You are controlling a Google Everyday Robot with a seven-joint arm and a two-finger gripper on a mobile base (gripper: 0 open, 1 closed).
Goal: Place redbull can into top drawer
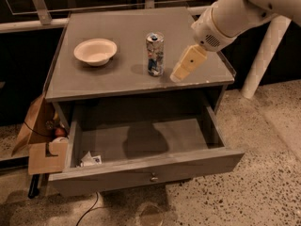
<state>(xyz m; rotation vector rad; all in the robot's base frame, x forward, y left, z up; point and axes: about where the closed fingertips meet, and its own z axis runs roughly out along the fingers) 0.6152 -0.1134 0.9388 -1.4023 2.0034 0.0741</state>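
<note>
The redbull can [154, 53] stands upright near the middle of the grey cabinet top [122, 79]. The top drawer [146, 171] is pulled open below it, with a small round knob [153, 177] on its front. My gripper [181, 72] hangs over the cabinet top just to the right of the can, apart from it, on the white arm [235, 13] that comes in from the upper right. It holds nothing.
A cream-white bowl [95, 51] sits on the cabinet top at the left. A small crumpled wrapper [89, 160] lies in the drawer's front left corner. Cardboard pieces [42, 145] lean against the cabinet's left side. A white post [265, 55] stands at the right.
</note>
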